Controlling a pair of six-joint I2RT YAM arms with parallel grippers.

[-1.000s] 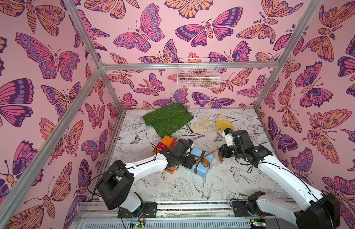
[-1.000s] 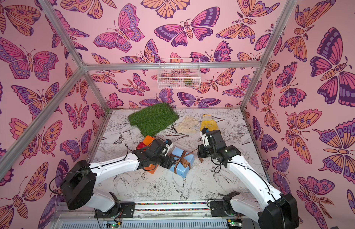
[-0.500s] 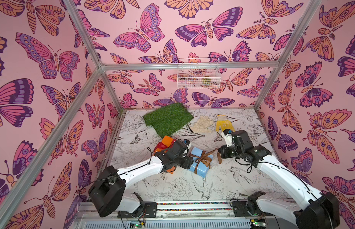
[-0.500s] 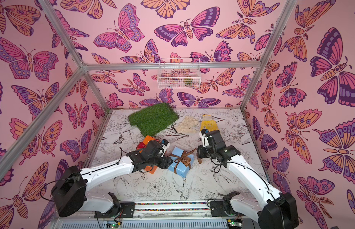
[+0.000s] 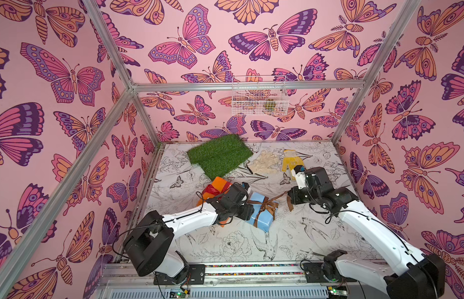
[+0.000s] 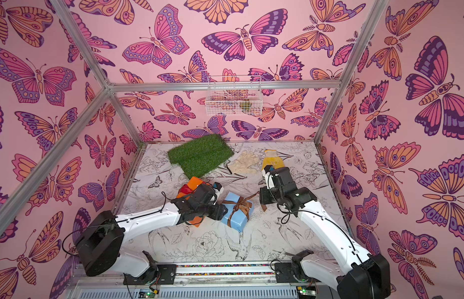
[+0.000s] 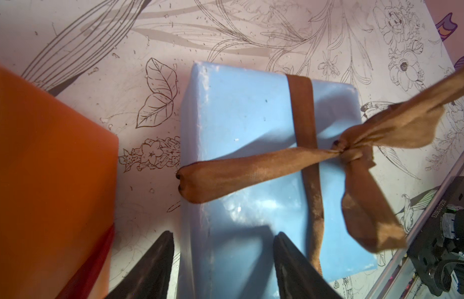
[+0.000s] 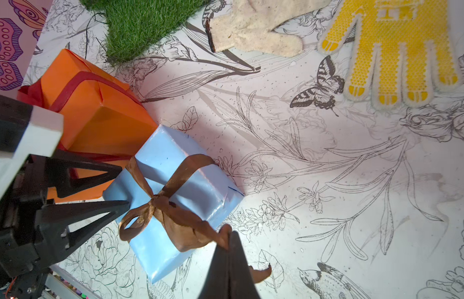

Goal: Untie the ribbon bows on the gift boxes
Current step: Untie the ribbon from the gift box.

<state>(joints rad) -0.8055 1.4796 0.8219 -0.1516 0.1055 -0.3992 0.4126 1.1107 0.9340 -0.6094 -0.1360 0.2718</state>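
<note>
At mid-frame in both top views, straddled blue box [image 5: 258, 200] with spread left gripper [image 7: 223, 234]; pinched brown ribbon [image 8: 181, 233] tail with pressed-together right gripper [image 8: 227, 236]. Probably risked dragging unclamped box, or jamming knot, if pulled askew.

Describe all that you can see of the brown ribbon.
The brown ribbon is flat, shiny satin-like fabric, wrapped crosswise around the blue box and knotted on its top. One bow loop lies by the knot. Another strand runs from the knot to the right tool, which is shut on it; its free end hangs beyond the tool.
</note>
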